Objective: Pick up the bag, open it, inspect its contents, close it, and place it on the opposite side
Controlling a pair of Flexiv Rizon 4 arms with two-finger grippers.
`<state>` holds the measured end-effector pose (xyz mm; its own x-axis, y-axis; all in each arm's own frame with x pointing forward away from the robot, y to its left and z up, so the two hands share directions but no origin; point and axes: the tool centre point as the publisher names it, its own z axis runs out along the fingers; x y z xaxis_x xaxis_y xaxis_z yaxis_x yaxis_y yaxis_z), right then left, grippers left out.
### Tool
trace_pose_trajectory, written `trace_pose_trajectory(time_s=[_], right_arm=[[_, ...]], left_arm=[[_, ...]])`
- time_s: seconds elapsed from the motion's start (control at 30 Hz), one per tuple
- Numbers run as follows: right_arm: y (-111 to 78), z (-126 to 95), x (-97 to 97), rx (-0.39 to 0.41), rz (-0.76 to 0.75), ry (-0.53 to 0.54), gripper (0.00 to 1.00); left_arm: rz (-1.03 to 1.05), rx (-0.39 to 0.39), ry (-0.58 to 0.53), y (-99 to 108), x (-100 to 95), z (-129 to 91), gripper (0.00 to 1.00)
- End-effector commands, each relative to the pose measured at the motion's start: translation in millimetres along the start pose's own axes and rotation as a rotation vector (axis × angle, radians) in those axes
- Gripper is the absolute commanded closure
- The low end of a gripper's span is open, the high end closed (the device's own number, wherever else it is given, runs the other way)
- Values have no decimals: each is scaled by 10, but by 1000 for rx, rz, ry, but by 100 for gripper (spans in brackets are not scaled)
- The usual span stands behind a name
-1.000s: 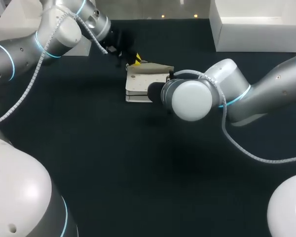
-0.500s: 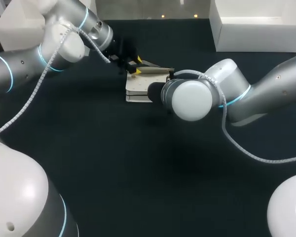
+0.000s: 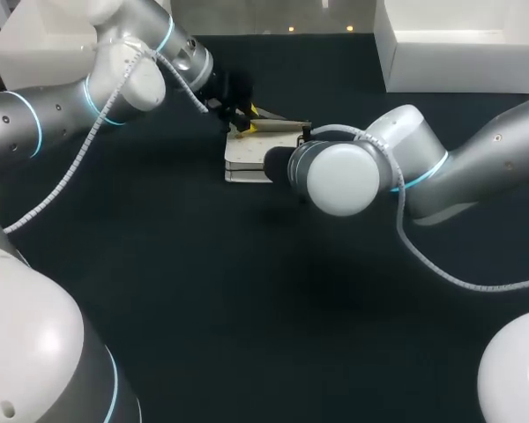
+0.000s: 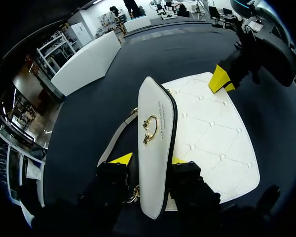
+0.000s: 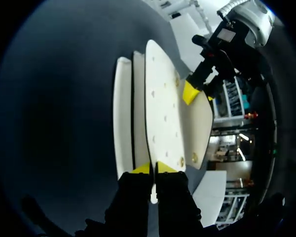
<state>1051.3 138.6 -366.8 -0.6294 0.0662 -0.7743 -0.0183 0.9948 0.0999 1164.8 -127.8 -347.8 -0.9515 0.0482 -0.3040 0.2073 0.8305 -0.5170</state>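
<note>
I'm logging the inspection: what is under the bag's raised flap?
Under the flap, gripped by the left pincer, only the quilted white front of the bag shows. Its contents are hidden; the right pincer pinches its edge.

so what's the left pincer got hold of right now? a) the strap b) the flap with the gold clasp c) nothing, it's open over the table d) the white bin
b: in the left wrist view the left pincer has its yellow tips pressed on both sides of the flap bearing the gold clasp, which stands up off the quilted body of the bag.
</note>
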Motion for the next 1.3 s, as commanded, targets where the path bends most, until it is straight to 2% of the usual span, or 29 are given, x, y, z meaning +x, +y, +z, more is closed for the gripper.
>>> trace_pose_trajectory(time_s=[0.03,0.2,0.4,0.43,0.5,0.9,0.93,0.97,1.0,1.03,1.3], right_arm=[[-20,1,22,-6,0,-7,100],[-20,1,22,-6,0,-7,100],[-20,1,22,-6,0,-7,100],[-20,1,22,-6,0,-7,100],[-20,1,22,-6,0,-7,100],[-20,1,22,-6,0,-7,98],[-21,0,20,-3,0,-6,83],[-18,-11,14,-3,-1,-5,60],[-14,-25,10,2,-5,-1,34],[-9,-38,6,8,-9,1,0],[6,-304,-111,16,-1,-2,0]], left_arm=[[-1,1,14,22,-73,85,62],[3,-4,22,48,-79,114,64],[5,-6,23,62,-84,126,71],[5,-6,24,63,-84,127,75],[5,-7,24,67,-84,132,100],[2,-6,33,46,-57,81,100],[1,-4,34,37,-57,70,100],[0,-3,34,28,-57,57,100],[-1,-2,34,17,-58,44,100],[-1,-2,34,4,-56,27,100],[-16,3,30,-105,-60,-117,100]])
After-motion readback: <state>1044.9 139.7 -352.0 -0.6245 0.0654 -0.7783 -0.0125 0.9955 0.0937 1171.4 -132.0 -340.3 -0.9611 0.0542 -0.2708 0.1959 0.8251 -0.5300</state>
